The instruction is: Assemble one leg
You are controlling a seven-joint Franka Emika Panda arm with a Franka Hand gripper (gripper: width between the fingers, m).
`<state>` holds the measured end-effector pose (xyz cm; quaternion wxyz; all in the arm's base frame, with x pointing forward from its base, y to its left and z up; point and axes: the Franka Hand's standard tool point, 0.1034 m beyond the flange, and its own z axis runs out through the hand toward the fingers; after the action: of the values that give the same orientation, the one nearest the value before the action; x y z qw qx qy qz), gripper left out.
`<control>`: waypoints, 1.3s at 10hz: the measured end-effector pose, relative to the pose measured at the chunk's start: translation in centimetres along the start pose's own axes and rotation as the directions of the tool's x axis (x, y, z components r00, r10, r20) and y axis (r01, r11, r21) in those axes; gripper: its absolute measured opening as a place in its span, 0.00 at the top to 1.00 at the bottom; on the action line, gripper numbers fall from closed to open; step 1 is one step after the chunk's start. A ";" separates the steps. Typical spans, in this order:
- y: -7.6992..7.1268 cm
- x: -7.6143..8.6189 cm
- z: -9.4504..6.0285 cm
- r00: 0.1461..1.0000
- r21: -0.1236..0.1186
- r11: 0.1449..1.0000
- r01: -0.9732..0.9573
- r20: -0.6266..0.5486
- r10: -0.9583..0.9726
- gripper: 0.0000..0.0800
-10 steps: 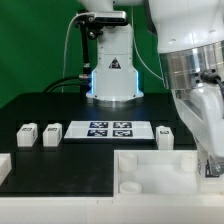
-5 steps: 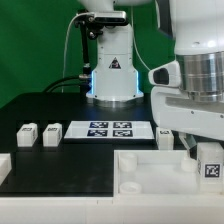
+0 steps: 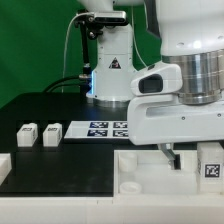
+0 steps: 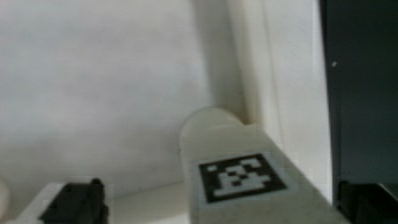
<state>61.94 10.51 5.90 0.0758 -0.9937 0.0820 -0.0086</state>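
Note:
Two small white tagged legs [image 3: 26, 133] [image 3: 50, 133] stand on the black table at the exterior view's left, beside the marker board [image 3: 105, 128]. My gripper [image 3: 172, 156] hangs low over the large white tray [image 3: 140, 178], far from those legs. In the wrist view the gripper [image 4: 219, 203] is open. Its dark fingertips [image 4: 75, 200] stand wide apart on either side of a tagged white wedge [image 4: 237, 175] in the tray's corner, not touching it. Another tag on that part shows in the exterior view [image 3: 212, 166]. Any leg behind my hand is hidden.
The arm's base [image 3: 110, 70] stands behind the marker board. A white part [image 3: 4, 166] lies at the exterior view's left edge. The tray's wall [image 4: 267, 70] runs beside the black table [image 4: 356, 90].
My hand has moved toward the exterior view's left and lower over the tray. It now hides the leg that stood right of the marker board.

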 end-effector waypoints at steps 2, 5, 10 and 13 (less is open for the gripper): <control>0.0 0.0 0.0 0.999 0.000 0.999 -0.044 -0.001 0.044 0.32; -0.3 -0.1 0.1 0.963 0.011 0.963 -0.271 0.004 0.271 0.65; -1.2 0.2 0.3 0.571 0.038 0.570 -0.821 0.015 0.821 0.64; -1.1 0.3 0.3 0.170 0.080 0.164 -0.983 0.077 0.982 0.64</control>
<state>62.39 11.59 5.74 0.1187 -0.7010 0.7020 0.0413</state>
